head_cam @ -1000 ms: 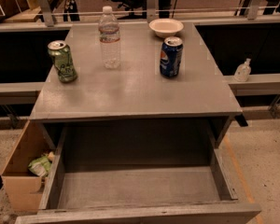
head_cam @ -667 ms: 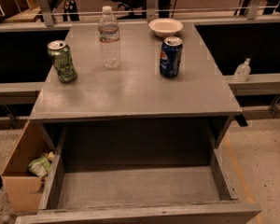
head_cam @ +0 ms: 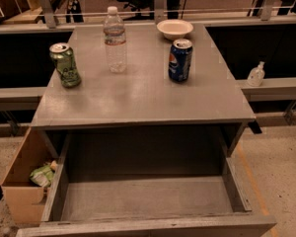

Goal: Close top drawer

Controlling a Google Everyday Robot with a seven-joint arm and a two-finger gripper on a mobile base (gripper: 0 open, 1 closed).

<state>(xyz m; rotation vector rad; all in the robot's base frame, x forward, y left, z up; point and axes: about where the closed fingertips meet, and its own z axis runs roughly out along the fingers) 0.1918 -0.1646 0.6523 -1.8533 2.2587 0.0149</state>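
The top drawer (head_cam: 148, 199) is a wide, deep grey wooden drawer. It stands pulled far out from under the grey cabinet top (head_cam: 143, 98), toward the camera. Its inside is bare. Its front panel runs along the bottom edge of the view, and the knob is hidden from here. The gripper is not in view.
On the cabinet top stand a green can (head_cam: 65, 64), a clear water bottle (head_cam: 115, 39), a blue Pepsi can (head_cam: 180, 59) and a white bowl (head_cam: 174, 28). A tan cardboard box (head_cam: 24, 181) with a green packet sits left of the drawer. A small white bottle (head_cam: 256, 74) stands on a ledge at right.
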